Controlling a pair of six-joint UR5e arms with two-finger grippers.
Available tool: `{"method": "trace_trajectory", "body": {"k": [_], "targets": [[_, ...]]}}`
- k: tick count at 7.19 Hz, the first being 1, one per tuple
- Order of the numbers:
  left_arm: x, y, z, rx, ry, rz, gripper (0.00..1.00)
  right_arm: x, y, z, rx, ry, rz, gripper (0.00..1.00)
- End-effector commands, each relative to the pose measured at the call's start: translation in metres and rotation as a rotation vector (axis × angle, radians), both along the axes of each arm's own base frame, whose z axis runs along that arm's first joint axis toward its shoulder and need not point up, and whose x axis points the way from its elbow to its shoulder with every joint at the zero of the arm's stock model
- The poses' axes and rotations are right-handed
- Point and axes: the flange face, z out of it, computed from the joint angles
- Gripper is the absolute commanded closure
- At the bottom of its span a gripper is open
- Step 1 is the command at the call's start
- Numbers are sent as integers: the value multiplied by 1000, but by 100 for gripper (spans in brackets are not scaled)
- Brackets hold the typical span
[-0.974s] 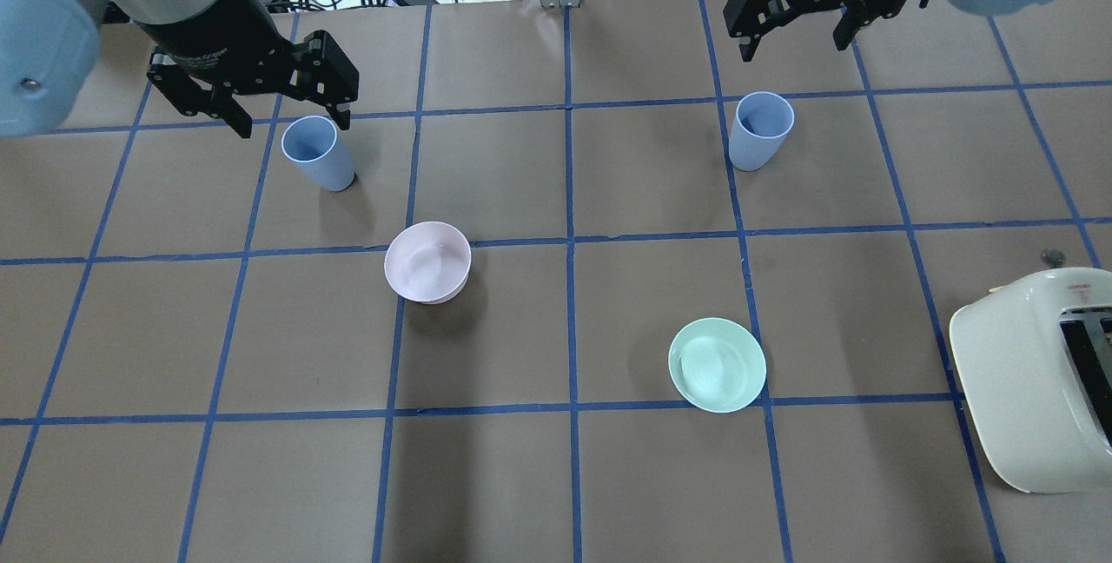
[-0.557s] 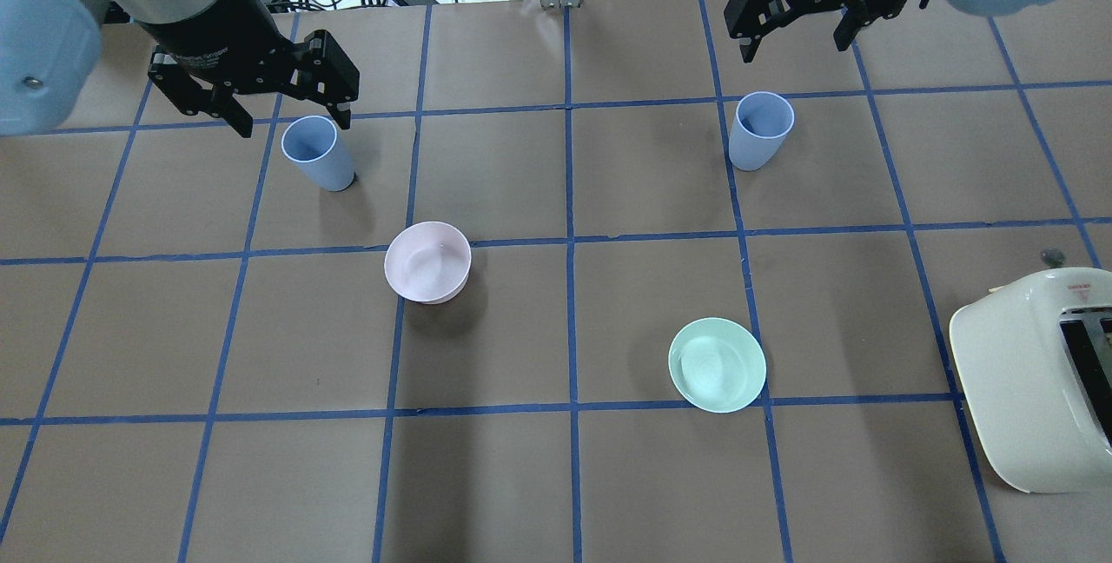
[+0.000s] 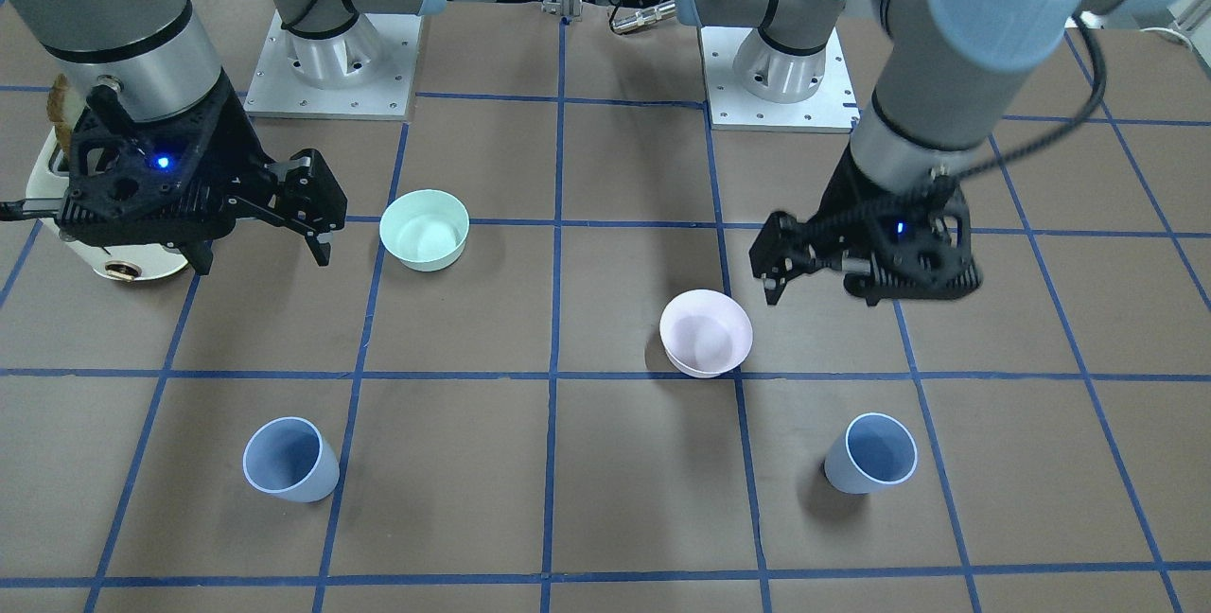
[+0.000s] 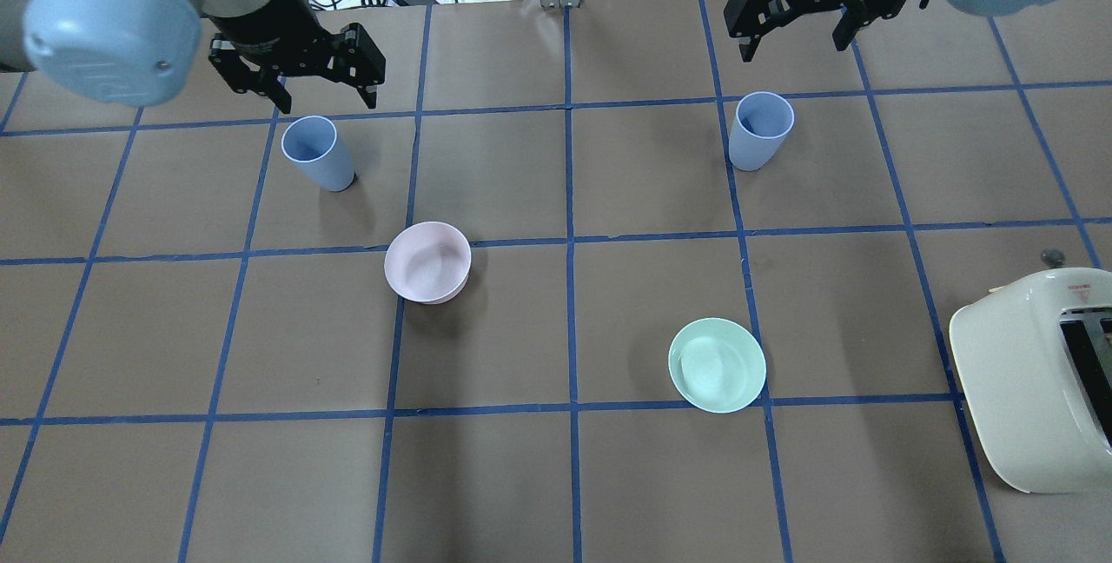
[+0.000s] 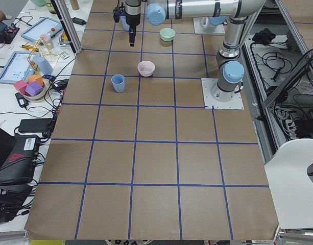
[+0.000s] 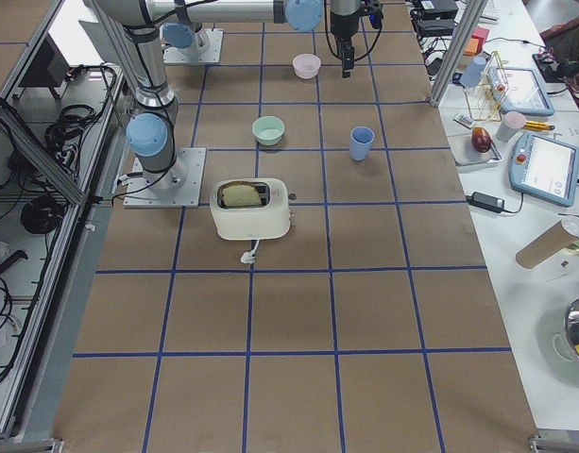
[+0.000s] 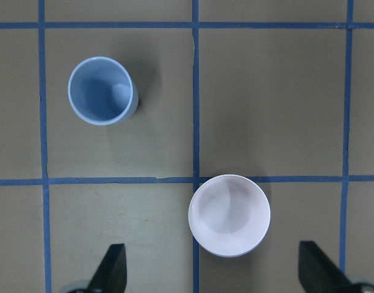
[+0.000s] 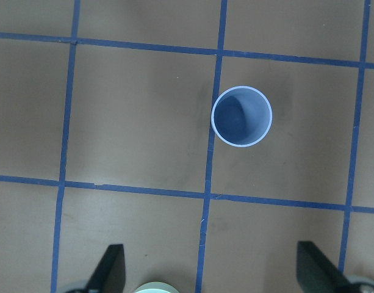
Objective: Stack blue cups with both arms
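The left gripper [image 4: 326,87] has been shifted up and right in the overhead frame, off the upper-left blue cup [image 4: 317,153]; its jaws are held apart. The right gripper [image 4: 795,31], likewise spread, is hung beyond the upper-right blue cup [image 4: 760,130], probably staged for descent. Both cups are stood upright on the tabletop [image 4: 556,476]. The right arm is cropped at the top edge.

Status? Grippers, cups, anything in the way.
Left gripper and right gripper open, empty, hovering. Left cup and right cup upright, apart, unstacked. Pink bowl near left cup, not blocking.
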Motion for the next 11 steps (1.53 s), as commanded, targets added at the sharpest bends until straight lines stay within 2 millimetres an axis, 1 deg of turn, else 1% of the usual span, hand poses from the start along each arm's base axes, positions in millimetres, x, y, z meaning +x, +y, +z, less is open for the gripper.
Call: {"method": "trace_trajectory", "body": {"k": [1, 2, 3, 4, 5, 6, 7, 8, 9, 11], "targets": [[13, -68, -89, -18, -69, -63, 0, 0, -5, -2, -7, -3, 2, 0], [20, -96, -114, 4, -114, -85, 0, -7, -15, -12, -3, -3, -8, 0], [25, -112, -143, 41, -158, -86, 0, -23, -32, -27, -7, -4, -31, 0], [25, -115, -157, 64, -160, -89, 0, -33, -43, -36, 5, -4, -43, 0], [31, -111, -172, 116, -224, -88, 0, -39, -54, -51, 6, 9, -45, 0], [35, -108, -173, 165, -258, -80, 0, -47, -68, -69, 10, 11, -56, 0], [35, -105, -174, 194, -256, -77, 0, -63, -79, -86, 19, 13, -61, 0], [35, -103, -176, 200, -256, -77, 0, -77, -84, -96, 35, 14, -29, 0], [35, -105, -177, 197, -256, -75, 1, -81, -85, -92, 27, 15, -35, 0], [35, -107, -168, 180, -257, -75, 1, -81, -90, -74, -5, 9, -40, 0]]}}
